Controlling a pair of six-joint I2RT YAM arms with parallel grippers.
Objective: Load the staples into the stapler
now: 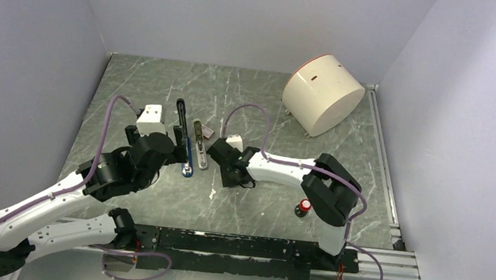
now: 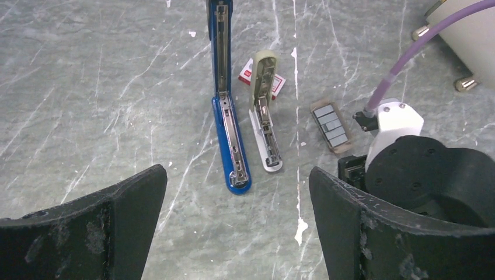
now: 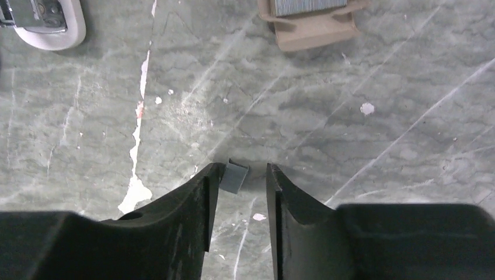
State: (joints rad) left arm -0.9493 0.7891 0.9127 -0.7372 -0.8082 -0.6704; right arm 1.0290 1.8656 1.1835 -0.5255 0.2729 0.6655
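Observation:
The blue stapler lies opened flat, its silver channel facing up and its blue arm stretched away; it also shows in the top view. The red-and-white staples box lies behind a beige stapler. A brown tray with grey staple blocks lies to the right and shows in the right wrist view. My left gripper is open and empty, high above the table. My right gripper stands low over the table, jaws narrowly apart, with a short grey staple strip leaning on the left finger.
A beige-and-white stapler lies open beside the blue one. A cream cylinder lies on its side at the back right. A red-capped black knob stands by the right arm. A metal rail runs along the right edge.

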